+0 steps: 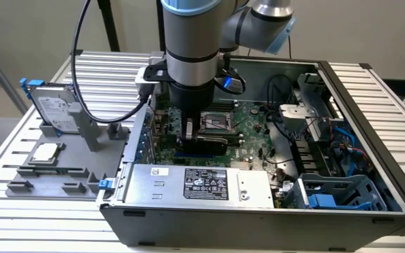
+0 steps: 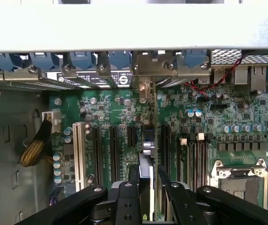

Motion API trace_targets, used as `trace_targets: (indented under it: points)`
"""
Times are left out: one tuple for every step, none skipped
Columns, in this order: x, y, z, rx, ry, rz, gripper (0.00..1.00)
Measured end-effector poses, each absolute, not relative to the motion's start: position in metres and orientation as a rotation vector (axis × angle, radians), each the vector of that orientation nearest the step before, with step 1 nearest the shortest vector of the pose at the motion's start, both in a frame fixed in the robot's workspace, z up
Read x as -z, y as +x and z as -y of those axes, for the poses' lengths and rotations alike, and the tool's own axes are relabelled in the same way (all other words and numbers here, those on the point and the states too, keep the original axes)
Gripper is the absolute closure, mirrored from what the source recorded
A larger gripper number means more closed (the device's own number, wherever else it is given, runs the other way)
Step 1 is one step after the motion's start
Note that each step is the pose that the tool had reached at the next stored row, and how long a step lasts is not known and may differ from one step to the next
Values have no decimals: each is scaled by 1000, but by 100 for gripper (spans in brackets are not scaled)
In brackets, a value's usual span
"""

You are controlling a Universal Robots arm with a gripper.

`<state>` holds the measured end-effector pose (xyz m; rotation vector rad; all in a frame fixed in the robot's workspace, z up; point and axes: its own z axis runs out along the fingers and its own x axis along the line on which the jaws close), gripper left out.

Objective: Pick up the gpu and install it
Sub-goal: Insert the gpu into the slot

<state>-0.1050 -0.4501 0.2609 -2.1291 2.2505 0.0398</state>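
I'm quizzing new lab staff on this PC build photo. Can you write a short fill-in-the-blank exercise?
1. The gripper is shut on the ____, held on edge.
2. The card hangs over the green ____ inside the computer case.
3. On the grey holder outside the case stands a hard drive in a ____ frame.

Missing words: card; motherboard; blue

The worktop [image 1: 371,89] is ribbed, pale metal with a dull sheen; the computer case [image 1: 259,224] is matt grey sheet metal; the power supply [image 1: 195,184] has a brushed silver metal face with a black paper label; the motherboard [image 2: 209,117] is green, slightly glossy circuit board; the tool [image 2: 145,197] is matt black plastic or metal; the gpu [image 2: 146,173] shows a thin, shiny metallic edge; the fixture tray [image 1: 55,176] is matt grey plastic.
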Motion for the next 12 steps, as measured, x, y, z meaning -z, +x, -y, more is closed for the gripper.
trace_targets:
  points:
    - [-261,-105,450,-40,-2129,-2251,100]
    - [-260,-105,450,-40,-2129,-2250,100]
    - [-260,-105,450,-40,-2129,-2251,100]
    - [-260,-105,450,-40,-2129,-2251,100]
    - [-260,-105,450,-40,-2129,-2251,100]
    - [-259,-105,450,-40,-2129,-2251,100]
    - [-259,-105,450,-40,-2129,-2251,100]
    - [-259,-105,450,-40,-2129,-2251,100]
    - [-259,-105,450,-40,-2129,-2251,100]
    - [-259,-105,450,-40,-2129,-2251,100]
    - [-259,-105,450,-40,-2129,-2251,100]
    - [-259,-105,449,-40,-2129,-2250,100]
